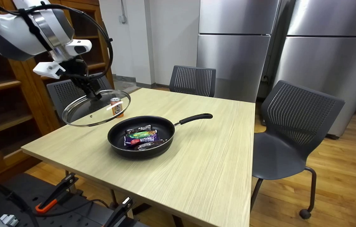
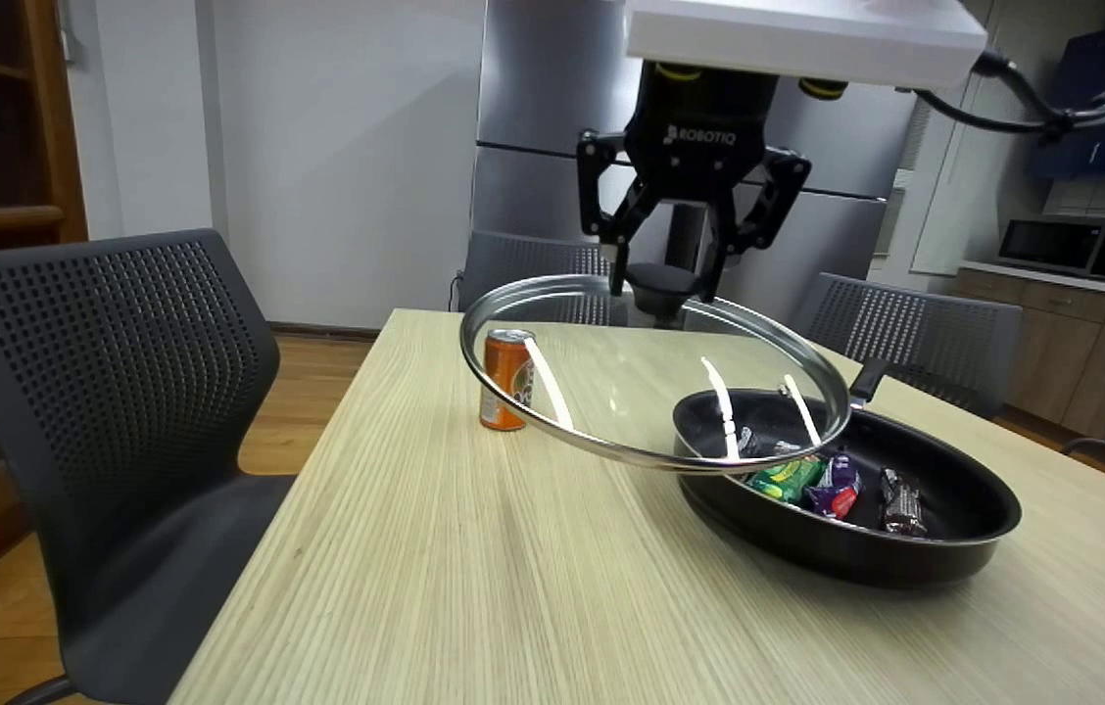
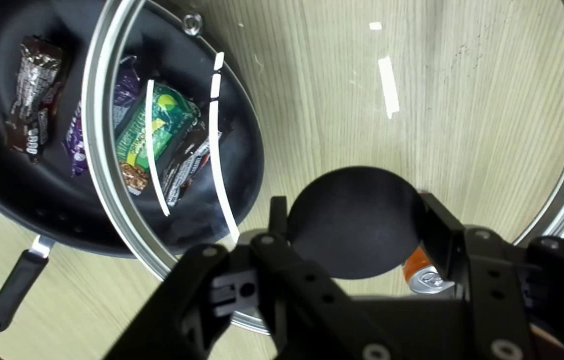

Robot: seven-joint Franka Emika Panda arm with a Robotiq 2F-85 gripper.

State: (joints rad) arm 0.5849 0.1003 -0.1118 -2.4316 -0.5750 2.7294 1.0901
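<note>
- Wrist view: glass lid [image 3: 332, 125], metal rim [image 3: 99, 115], hangs in the air above the table [image 1: 209, 170]; slanted, not level. Both exterior views show it off the tabletop.
- Dark knob [image 3: 357, 222] at lid centre, pinched by the gripper [image 2: 663, 286]: fingers [image 3: 442, 235] part-way spread, one on each side, holding the lid by that knob.
- Step in hand, my read: carrying the lid by its knob. Lid is off the pan [image 1: 146, 154], out to one side; from the wrist it overlaps part of the pan.
- Next move probably calls for a firm pinch on the knob, slow shift, no extra swing. Lid likely needs levelling before its rim meets anything; glass could knock the pan edge or the can [image 2: 504, 380].
- Pan sits flat on the table, uncovered, handle [image 1: 196, 118] sticking out away from the lid. Wrapped bars [image 3: 167, 132] inside: green, purple, two brownish.
- Orange can stands upright on the table, seen partly through the lid in both exterior views; finger covers some of it in wrist view.
- Farther out: grey chair [image 1: 288, 126] by the table, steel fridges [image 1: 233, 63] behind.
</note>
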